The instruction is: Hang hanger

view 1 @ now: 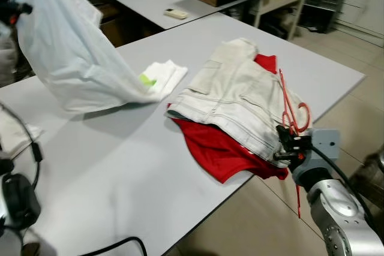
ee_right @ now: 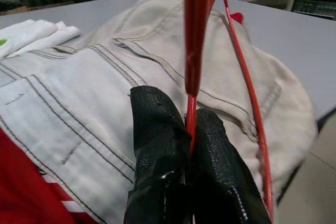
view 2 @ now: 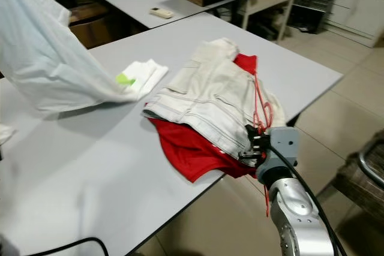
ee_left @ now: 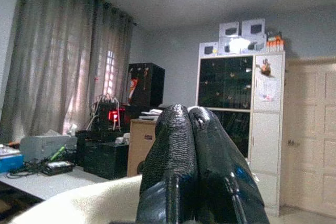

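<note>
We judge the task as begun but far from done: the hanger is grasped, yet no rail or hook to hang it on is visible. On the desk (view 1: 120,166), centre right of the frame, pale jeans (view 1: 234,97) lie over a red garment (view 1: 219,148). The red hanger (view 1: 292,109), thin and wiry, is held up above the jeans at lower right. The right gripper (ee_right: 190,135) is clamped on its rod. The left gripper (ee_left: 191,129), fingers together, holds a white garment (view 1: 72,52) at upper left.

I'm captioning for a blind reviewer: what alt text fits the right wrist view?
Two black fingers pinch a red hanger above pale jeans on a grey table; red cloth lies under the jeans.
</note>
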`<state>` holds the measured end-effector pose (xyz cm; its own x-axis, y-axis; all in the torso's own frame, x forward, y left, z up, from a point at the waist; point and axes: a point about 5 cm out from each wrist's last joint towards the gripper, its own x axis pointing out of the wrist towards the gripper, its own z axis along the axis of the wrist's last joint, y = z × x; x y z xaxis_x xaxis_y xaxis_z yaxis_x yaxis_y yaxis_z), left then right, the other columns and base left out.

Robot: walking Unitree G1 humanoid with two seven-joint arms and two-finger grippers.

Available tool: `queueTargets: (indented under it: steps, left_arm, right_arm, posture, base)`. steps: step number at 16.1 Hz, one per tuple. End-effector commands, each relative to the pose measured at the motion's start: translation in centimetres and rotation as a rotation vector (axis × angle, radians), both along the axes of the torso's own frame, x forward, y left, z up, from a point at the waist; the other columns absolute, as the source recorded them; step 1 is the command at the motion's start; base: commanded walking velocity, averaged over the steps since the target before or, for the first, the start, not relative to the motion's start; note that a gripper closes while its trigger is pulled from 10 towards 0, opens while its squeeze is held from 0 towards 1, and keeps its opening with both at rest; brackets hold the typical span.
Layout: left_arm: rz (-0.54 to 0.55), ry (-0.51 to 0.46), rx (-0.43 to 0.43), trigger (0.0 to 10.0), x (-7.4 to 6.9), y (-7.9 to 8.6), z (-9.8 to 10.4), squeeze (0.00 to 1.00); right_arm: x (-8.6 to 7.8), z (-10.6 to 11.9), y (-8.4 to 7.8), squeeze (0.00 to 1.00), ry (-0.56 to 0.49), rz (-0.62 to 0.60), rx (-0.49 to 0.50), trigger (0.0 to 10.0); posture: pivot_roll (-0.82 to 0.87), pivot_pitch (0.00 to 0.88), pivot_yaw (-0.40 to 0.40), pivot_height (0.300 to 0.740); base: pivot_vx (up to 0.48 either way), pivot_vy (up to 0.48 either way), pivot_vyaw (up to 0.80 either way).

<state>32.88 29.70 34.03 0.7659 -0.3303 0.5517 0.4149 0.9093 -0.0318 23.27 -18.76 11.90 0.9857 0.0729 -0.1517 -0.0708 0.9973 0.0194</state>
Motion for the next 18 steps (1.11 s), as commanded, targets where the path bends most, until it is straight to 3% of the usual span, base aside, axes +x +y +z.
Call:
queueTargets:
  steps: [1,3,4,5,6,7,8,9,10,11,13,15,16,18]
  left_arm:
    - [-0.068,0.057,0.132,0.0,1.5,-3.2,-1.1,0.00]
    - [-0.193,0.162,0.318,0.0,3.5,-9.2,-4.7,0.00]
    - [-0.218,0.177,0.346,0.0,3.8,-10.5,-5.5,0.00]
    - [-0.313,0.228,0.449,0.0,4.2,-15.3,-8.6,0.00]
    - [-0.344,0.246,0.507,0.0,4.1,-17.5,-10.1,0.00]
    - [-0.353,0.257,0.532,0.0,4.0,-18.7,-10.9,0.00]
    - [-0.380,0.264,0.647,0.0,3.4,-21.1,-12.5,0.00]
    - [-0.374,0.273,0.678,10.0,3.2,-21.5,-13.1,0.00]
    - [-0.366,0.286,0.734,10.0,2.9,-21.3,-13.7,0.00]
    - [-0.348,0.283,0.768,10.0,2.9,-20.7,-13.8,1.00]
    - [-0.302,0.258,0.862,10.0,3.0,-17.7,-13.0,1.00]
    - [-0.451,0.223,0.983,10.0,1.4,-17.2,-12.9,1.00]
    - [-0.455,0.227,1.066,10.0,1.2,-16.8,-13.2,1.00]
    - [-0.253,0.254,1.165,10.0,3.1,-15.1,-13.0,1.00]
  right_arm:
    - [0.0,0.1,0.4,0.00,-0.015,0.020,0.005,10.0]
    - [-0.3,0.1,0.1,0.00,-0.017,-0.001,0.001,10.0]
    - [-0.4,0.1,0.0,0.00,-0.017,-0.006,0.001,10.0]
    - [-0.7,0.1,-0.3,0.00,-0.018,-0.018,-0.006,10.0]
    - [-0.8,0.2,-0.3,0.00,-0.019,-0.023,-0.007,10.0]
    - [-0.9,0.2,-0.4,0.00,-0.019,-0.026,-0.008,10.0]
    - [-1.1,0.2,-0.5,0.00,-0.019,-0.032,-0.012,10.0]
    - [-1.1,0.2,-0.6,0.00,-0.019,-0.036,-0.013,10.0]
    - [-1.2,0.2,-0.7,0.00,-0.017,-0.039,-0.014,10.0]
    - [-1.3,0.2,-0.6,0.00,-0.016,-0.038,-0.014,10.0]
    - [-1.2,0.1,-0.3,0.00,-0.013,-0.027,-0.010,10.0]
    - [-1.0,0.0,-0.1,0.00,-0.010,-0.016,-0.007,10.0]
    - [-0.8,0.1,0.0,0.00,-0.011,-0.011,-0.006,10.0]
    - [-0.5,0.2,0.0,0.00,-0.015,-0.008,-0.006,10.0]
  posture:
    - [-0.17,0.000,0.082,0.719]
    - [-0.19,0.000,0.100,0.719]
    - [-0.20,0.000,0.106,0.719]
    - [-0.21,0.000,0.111,0.719]
    - [-0.23,0.000,0.119,0.719]
    - [-0.23,0.000,0.119,0.719]
    - [-0.24,0.000,0.125,0.719]
    - [-0.24,0.000,0.125,0.719]
    - [-0.24,0.000,0.125,0.719]
    - [-0.24,0.000,0.125,0.719]
    - [-0.22,0.000,0.114,0.719]
    - [-0.21,0.000,0.102,0.719]
    - [-0.20,0.000,0.102,0.719]
    - [-0.21,0.000,0.103,0.719]
  base:
    - [0.000,0.000,0.00]
    - [0.000,0.000,0.00]
    - [0.000,0.000,0.00]
    - [0.000,0.000,0.00]
    - [0.000,0.000,0.00]
    - [0.000,0.000,0.00]
    - [0.000,0.000,0.00]
    - [0.000,0.000,0.00]
    - [0.000,0.000,0.00]
    - [0.000,0.000,0.00]
    - [0.000,0.000,0.00]
    - [0.000,0.000,0.00]
    - [0.000,0.000,0.00]
    - [0.000,0.000,0.00]
